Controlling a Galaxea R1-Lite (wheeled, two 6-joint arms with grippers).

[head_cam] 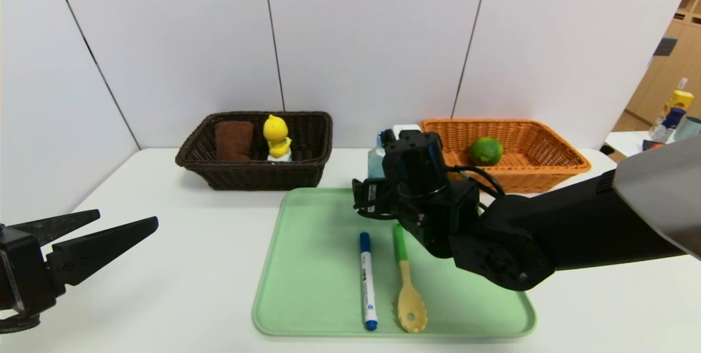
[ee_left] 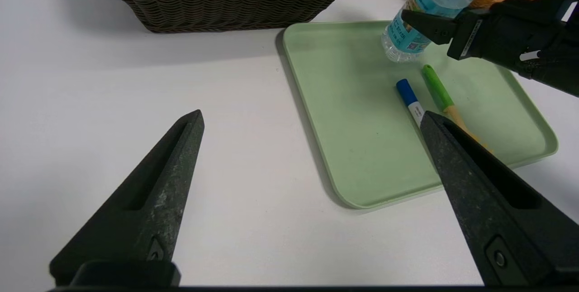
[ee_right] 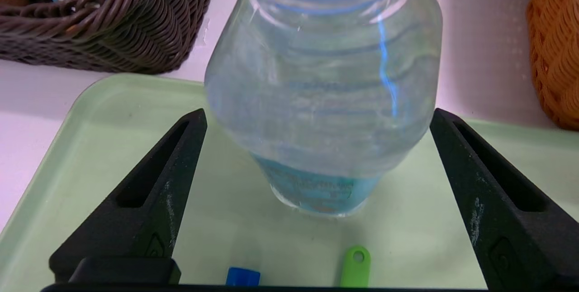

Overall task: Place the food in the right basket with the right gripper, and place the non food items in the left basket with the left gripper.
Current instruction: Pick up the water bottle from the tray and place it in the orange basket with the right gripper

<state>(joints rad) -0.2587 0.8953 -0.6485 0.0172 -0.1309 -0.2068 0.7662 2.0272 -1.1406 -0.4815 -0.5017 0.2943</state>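
Right gripper (ee_right: pixel 316 147), jaws spread, straddles the upright bottle (ee_right: pixel 321 102) on the tray (head_cam: pixel 306 287); closing on it comes next, while left gripper (head_cam: pixel 104 232) waits spread over the tabletop (head_cam: pixel 181 265).

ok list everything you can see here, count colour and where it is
tray: 1, pale green, middle of the table
marker: 1, white with blue cap, lying on the tray
spoon: 1, wooden with green handle, on the tray beside the marker
water bottle: 1, clear with blue label, standing at the tray's far end
left basket: 1, dark brown wicker, far left
cloth: 1, brown, in the left basket
duck toy: 1, yellow, in the left basket
right basket: 1, orange wicker, far right
lime: 1, green, in the right basket
table: 1, white
left gripper: open, at the near left, holding nothing
right gripper: open, fingers either side of the water bottle
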